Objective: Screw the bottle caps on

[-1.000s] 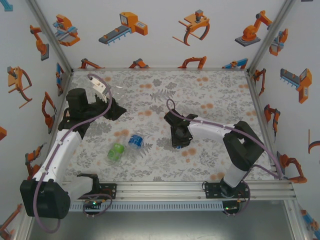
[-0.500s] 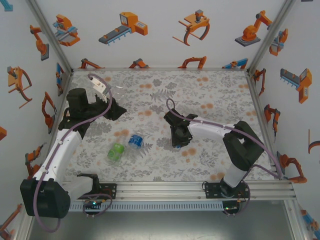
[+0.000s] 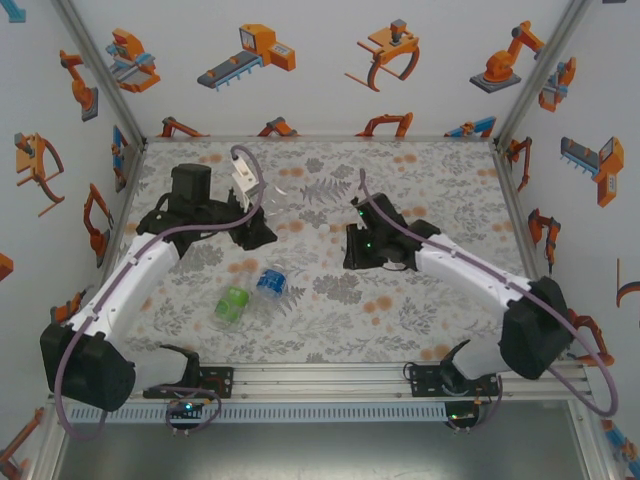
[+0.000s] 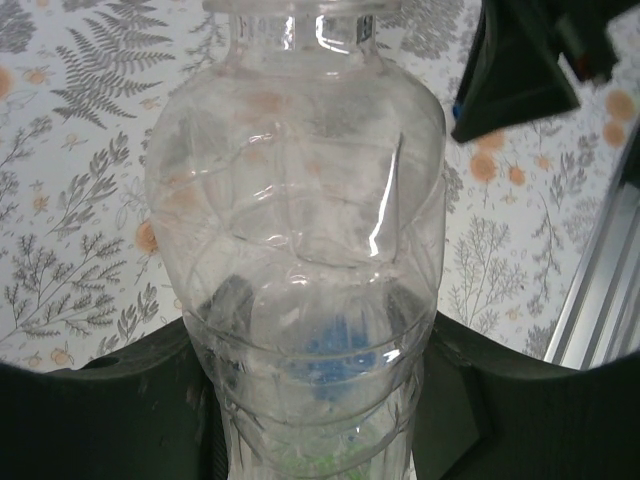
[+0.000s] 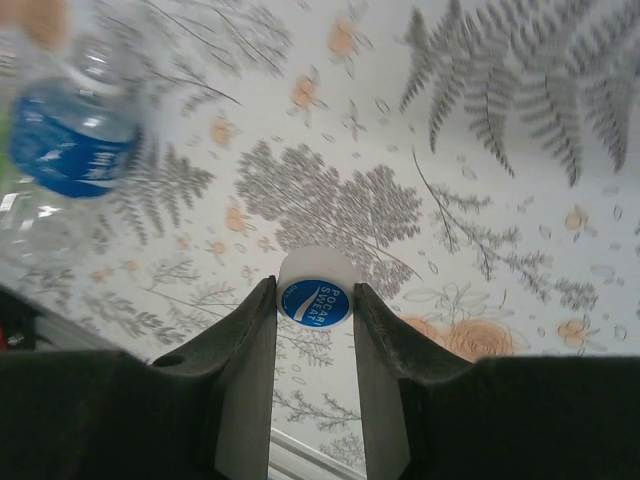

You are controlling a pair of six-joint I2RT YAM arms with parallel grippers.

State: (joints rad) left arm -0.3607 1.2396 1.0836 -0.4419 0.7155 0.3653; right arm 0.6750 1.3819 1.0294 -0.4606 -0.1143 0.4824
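Note:
My left gripper (image 3: 262, 235) (image 4: 310, 400) is shut on the lower body of a clear plastic bottle (image 4: 300, 200) (image 3: 281, 205), held off the table with its neck pointing away toward the right arm. The frame edge cuts off its mouth. My right gripper (image 3: 358, 246) (image 5: 314, 312) is shut on a white bottle cap (image 5: 316, 268) with a blue printed top, lifted above the floral mat. Two more bottles lie on the mat between the arms, one with a green label (image 3: 232, 303) and one with a blue label (image 3: 270, 282) (image 5: 70, 140).
The patterned mat (image 3: 420, 190) is walled in at the left, back and right. A metal rail (image 3: 330, 380) runs along the near edge. The right gripper's dark body (image 4: 520, 60) hangs close to the held bottle's neck.
The left arm has swung right toward the centre with the clear bottle. The right arm has risen from the mat and moved back, now carrying the cap.

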